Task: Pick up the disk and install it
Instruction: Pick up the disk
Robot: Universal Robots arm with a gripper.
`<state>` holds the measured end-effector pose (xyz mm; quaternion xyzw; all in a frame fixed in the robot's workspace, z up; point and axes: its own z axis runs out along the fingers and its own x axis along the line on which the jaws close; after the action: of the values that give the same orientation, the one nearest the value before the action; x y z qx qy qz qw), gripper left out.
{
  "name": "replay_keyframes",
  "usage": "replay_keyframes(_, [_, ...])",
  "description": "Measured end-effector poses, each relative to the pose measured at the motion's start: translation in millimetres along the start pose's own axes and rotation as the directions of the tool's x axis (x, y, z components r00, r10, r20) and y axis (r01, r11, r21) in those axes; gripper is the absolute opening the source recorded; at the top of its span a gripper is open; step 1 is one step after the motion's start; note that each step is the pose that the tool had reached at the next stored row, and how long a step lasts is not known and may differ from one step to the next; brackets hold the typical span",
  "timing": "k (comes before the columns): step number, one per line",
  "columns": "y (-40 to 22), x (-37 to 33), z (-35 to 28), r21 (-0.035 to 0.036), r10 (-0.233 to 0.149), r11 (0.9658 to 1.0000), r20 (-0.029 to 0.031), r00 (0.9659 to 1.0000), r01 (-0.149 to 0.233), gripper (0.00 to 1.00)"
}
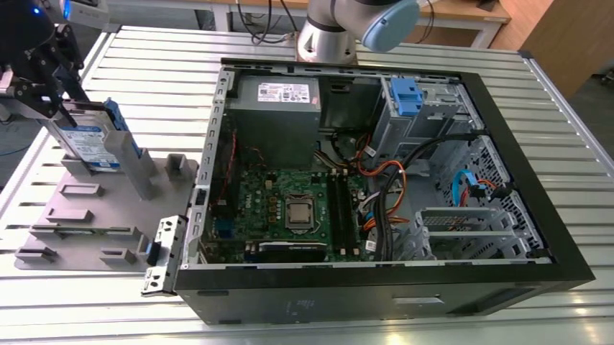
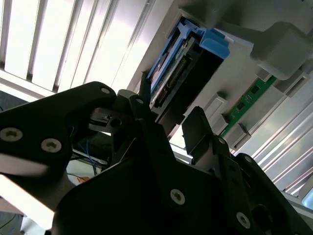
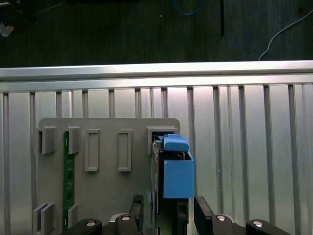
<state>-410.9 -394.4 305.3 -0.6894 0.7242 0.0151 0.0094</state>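
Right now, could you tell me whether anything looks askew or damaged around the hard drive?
Nothing stands out: the hard drive stands upright in its slot on the grey fixture plate, with the claw at its top.

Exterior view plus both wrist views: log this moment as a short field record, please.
disk: upright in the grey fixture, outside the computer case
gripper: at the disk's upper end
grey fixture: on the slatted table, to the exterior view's left of the case
computer case: open, motherboard exposed
second blue carrier: in the case's drive bay
installation: not yet done
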Motion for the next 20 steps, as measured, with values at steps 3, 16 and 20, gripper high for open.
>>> replay_keyframes(3, [0.0, 0.1, 1.7, 0.0004, 0.0, 1.0, 0.0003, 1.0, 0.0, 0.53])
replay_keyframes(16, [0.0, 0.1, 1.7, 0.0, 0.0, 1.0, 0.0001, 1.0, 0.0, 0.45])
replay_keyframes(20, [0.0, 0.0, 1.8, 0.0001, 0.0, 1.0, 0.0002, 1.0, 0.0, 0.45])
